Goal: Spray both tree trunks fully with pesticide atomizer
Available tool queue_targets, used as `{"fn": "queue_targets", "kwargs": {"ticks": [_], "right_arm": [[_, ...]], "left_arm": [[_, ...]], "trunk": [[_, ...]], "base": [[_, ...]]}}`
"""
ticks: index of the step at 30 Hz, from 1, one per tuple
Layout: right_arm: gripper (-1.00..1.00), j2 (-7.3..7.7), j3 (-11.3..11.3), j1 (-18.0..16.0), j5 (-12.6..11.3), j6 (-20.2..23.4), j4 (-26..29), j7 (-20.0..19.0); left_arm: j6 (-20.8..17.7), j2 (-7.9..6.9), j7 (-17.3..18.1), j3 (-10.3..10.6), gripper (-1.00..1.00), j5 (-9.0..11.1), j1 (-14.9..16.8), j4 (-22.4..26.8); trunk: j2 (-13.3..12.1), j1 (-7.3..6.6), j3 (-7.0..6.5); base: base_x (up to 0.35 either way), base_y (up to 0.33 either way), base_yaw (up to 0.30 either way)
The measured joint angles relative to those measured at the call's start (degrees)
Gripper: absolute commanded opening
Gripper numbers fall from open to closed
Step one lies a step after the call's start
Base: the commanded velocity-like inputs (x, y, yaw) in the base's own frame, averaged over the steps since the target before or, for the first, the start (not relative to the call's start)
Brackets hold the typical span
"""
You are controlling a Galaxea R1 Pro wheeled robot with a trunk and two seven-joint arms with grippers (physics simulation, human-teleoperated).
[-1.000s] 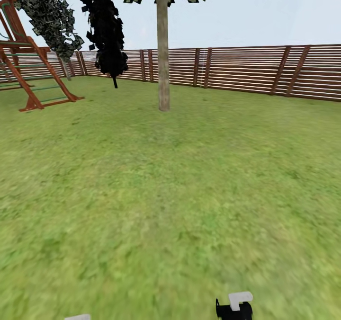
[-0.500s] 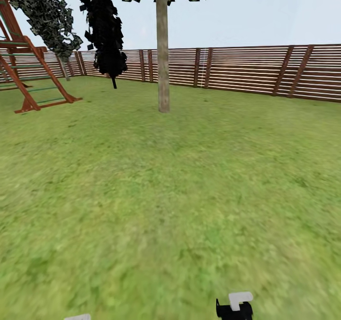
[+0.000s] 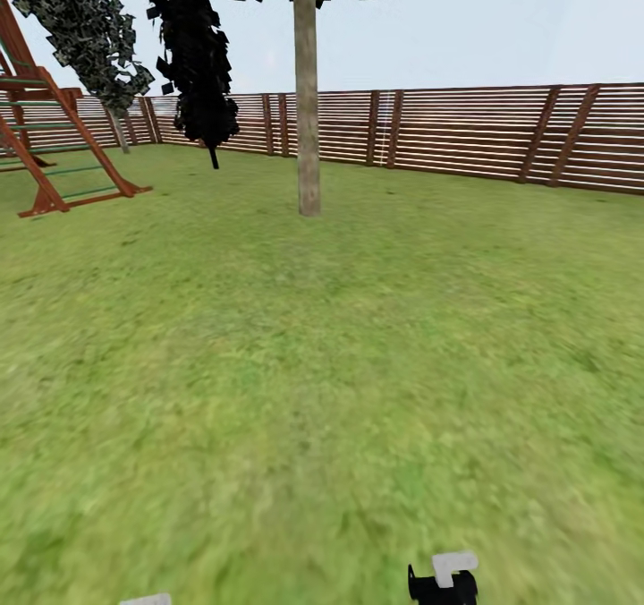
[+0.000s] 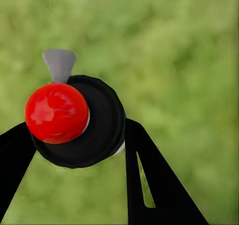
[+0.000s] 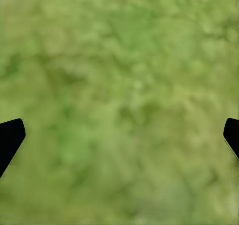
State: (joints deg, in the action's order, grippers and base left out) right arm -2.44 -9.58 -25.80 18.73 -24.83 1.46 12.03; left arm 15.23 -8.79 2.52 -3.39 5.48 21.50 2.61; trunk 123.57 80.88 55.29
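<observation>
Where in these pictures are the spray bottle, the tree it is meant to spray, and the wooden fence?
pesticide atomizer (image 4: pixel 79 122): left wrist view, on its dark round body.
tree (image 3: pixel 308 122): head view, on the bare trunk.
fence (image 3: pixel 465 135): head view, on the horizontal slats.

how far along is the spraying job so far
Done: the pickup. The left gripper is clamped on the dark round pesticide atomizer with a red cap and light-grey nozzle. In hand: the approach, with the tall bare grey-brown tree trunk ahead across the green lawn. Left: spraying; no coating is visible on this trunk. The right gripper is open over grass.
</observation>
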Motion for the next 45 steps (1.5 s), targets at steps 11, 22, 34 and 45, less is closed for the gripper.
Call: {"fn": "queue_targets", "kwargs": {"ticks": [11,22,34,45], "right_arm": [[1.00,0.00,0.00,0.00,-0.02,0.00,0.00,0.00],[1.00,-0.08,0.00,0.00,-0.08,0.02,0.00,0.00],[1.00,-0.08,0.00,0.00,-0.07,0.00,0.00,0.00],[1.00,-0.08,0.00,0.00,-0.04,0.00,0.00,0.00]], "left_arm": [[0.00,0.00,0.00,0.00,-1.00,0.00,0.00,0.00],[0.00,0.00,0.00,0.00,-1.00,0.00,0.00,0.00],[0.00,0.00,0.00,0.00,-1.00,0.00,0.00,0.00],[0.00,0.00,0.00,0.00,-1.00,0.00,0.00,0.00]], "trunk": [[0.00,0.00,0.00],[0.00,0.00,0.00],[0.00,0.00,0.00],[0.00,0.00,0.00]], "base": [[0.338,0.000,0.000],[0.338,0.000,0.000],[0.338,0.000,0.000],[0.338,0.000,0.000]]}}
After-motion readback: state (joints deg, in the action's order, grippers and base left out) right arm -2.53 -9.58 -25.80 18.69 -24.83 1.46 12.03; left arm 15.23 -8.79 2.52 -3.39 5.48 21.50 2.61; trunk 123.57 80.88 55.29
